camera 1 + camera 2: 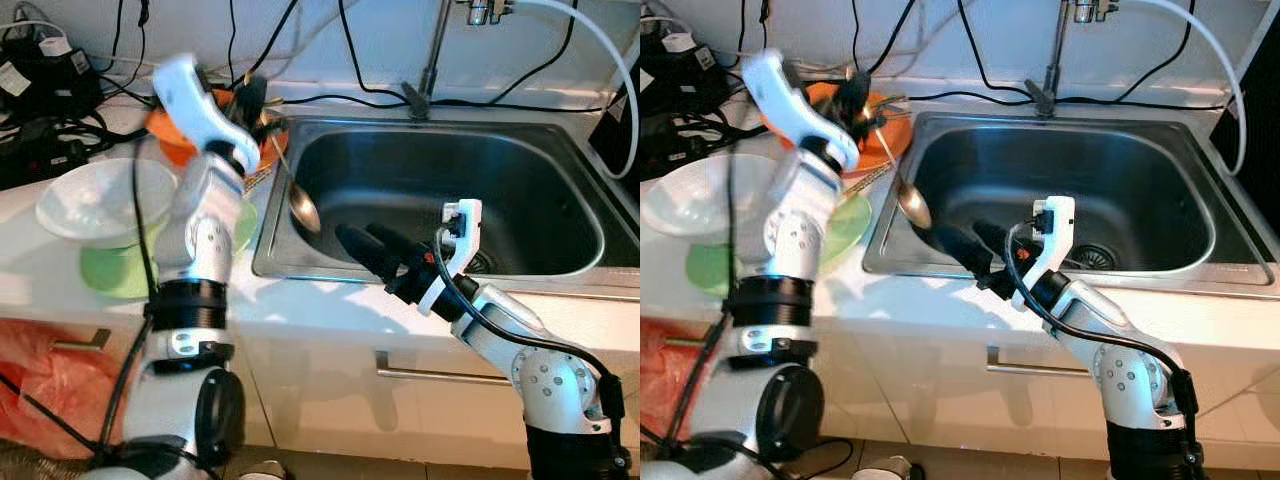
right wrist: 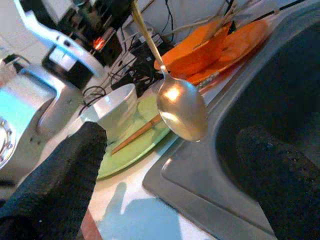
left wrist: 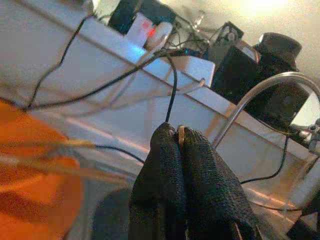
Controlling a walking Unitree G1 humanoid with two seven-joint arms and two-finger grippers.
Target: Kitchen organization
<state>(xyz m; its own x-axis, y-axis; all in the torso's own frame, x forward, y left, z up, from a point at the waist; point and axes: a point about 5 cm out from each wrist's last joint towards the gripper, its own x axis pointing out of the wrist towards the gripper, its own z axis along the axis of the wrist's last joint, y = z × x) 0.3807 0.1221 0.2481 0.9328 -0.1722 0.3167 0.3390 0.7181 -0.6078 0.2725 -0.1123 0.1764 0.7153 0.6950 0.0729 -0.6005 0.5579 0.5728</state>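
Observation:
A gold metal spoon (image 1: 303,206) hangs bowl-down over the left edge of the steel sink (image 1: 520,190). My left gripper (image 1: 250,98) is shut on the top of its thin handle, above the orange dishes. In the left wrist view the fingertips (image 3: 200,150) pinch the handle's end. My right gripper (image 1: 357,234) is open at the sink's front left, just right of and below the spoon's bowl (image 2: 181,110), not touching it.
An orange bowl on an orange plate (image 1: 172,140) sits behind the left arm. A white bowl (image 1: 98,200) rests on a green plate (image 1: 118,272) with a chopstick (image 2: 135,134). The tap (image 1: 430,60) and cables run along the back wall.

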